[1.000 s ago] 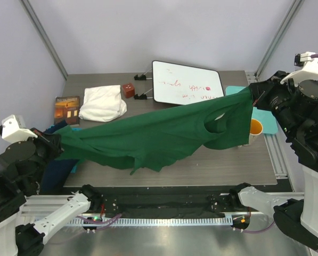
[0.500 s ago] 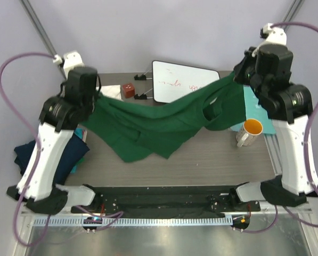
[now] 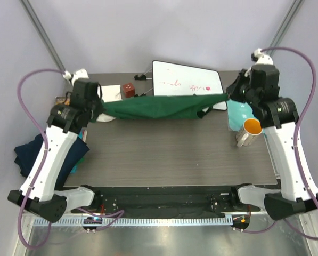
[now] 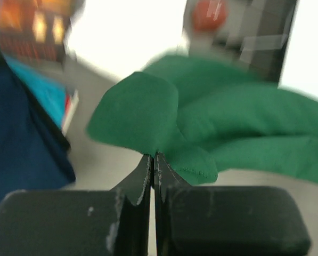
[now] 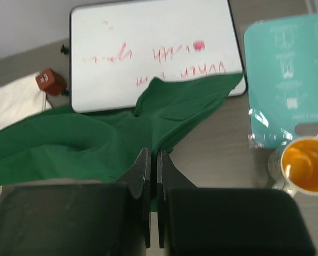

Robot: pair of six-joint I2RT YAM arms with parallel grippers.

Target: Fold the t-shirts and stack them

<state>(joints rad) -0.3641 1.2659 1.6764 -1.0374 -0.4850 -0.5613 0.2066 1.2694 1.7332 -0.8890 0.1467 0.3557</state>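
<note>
Dark green t-shirt [image 3: 159, 108] hangs stretched as a narrow band just in front of the whiteboard [image 3: 186, 82], apparently clear of the bench [image 3: 174, 154], one end in each claw. Navy t-shirt [image 3: 28, 152] lies well left of the whiteboard, at the bench edge. The cream-white t-shirt [image 3: 112, 92] sits just left of the whiteboard, partly hidden. Recommendation: lower both ends level and together, with even tension, so the cloth lands flat and unbunched. Left claw [image 4: 153, 157] is pinched closed on a green fold. The right claw [image 5: 152, 154] likewise grips green cloth, jaws nearly touching.

Three t-shirts [image 3: 159, 108], two boards [image 3: 185, 80], one mug [image 3: 249, 132], one book [image 4: 31, 24], one cube [image 3: 128, 89].
</note>
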